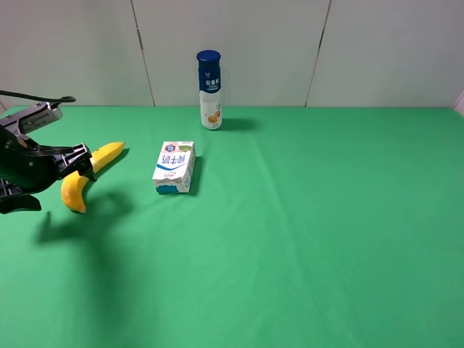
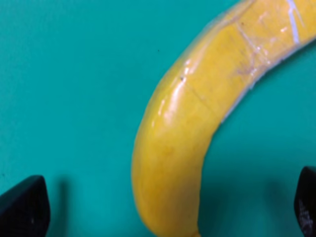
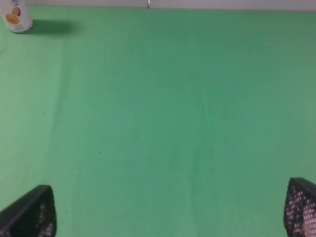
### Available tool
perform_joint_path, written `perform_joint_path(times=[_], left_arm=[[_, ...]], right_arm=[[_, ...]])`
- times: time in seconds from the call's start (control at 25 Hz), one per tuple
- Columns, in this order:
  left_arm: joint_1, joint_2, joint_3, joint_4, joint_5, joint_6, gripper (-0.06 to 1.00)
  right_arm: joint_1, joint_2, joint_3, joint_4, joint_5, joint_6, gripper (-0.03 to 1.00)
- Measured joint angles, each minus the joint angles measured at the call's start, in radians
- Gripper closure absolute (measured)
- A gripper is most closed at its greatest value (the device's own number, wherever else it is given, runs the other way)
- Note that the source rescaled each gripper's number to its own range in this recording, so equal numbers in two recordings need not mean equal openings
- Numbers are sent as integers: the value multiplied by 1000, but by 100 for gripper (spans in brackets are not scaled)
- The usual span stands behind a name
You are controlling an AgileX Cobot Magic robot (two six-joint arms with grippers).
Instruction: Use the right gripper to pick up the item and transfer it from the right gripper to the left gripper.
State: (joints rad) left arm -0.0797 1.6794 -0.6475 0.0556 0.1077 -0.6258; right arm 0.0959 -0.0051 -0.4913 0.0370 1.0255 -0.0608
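The banana (image 1: pixel 93 174) is yellow and curved and lies at the far left of the green cloth, left of the milk carton. My left gripper (image 1: pixel 78 165) is over its middle. In the left wrist view the banana (image 2: pixel 197 123) fills the centre, and the left gripper (image 2: pixel 165 207) is open, with its two black fingertips (image 2: pixel 24 207) far apart at the frame's corners and not touching the fruit. My right gripper (image 3: pixel 170 212) is open and empty over bare cloth. It does not show in the exterior view.
A white-blue milk carton (image 1: pixel 175 167) lies right of the banana. A tall blue-capped bottle (image 1: pixel 210 89) stands at the back near the wall and also shows in the right wrist view (image 3: pixel 15 17). Green cloth (image 1: pixel 326 232) covers the table.
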Motion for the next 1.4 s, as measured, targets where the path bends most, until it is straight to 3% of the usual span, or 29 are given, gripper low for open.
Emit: perform_joint_path(times=[0.28, 0.44, 1.08, 1.4], left_arm=[[0, 0, -5, 0, 20, 0, -5], [0, -35, -37, 0, 135, 25, -5], [0, -483, -168, 1, 645, 433, -6], [0, -760, -192, 2, 879, 496, -5]], right_arm=[[0, 0, 0, 0, 0, 0, -3], [0, 0, 0, 0, 0, 1, -3], [0, 0, 0, 0, 0, 3, -3], [0, 0, 0, 0, 0, 3, -3]])
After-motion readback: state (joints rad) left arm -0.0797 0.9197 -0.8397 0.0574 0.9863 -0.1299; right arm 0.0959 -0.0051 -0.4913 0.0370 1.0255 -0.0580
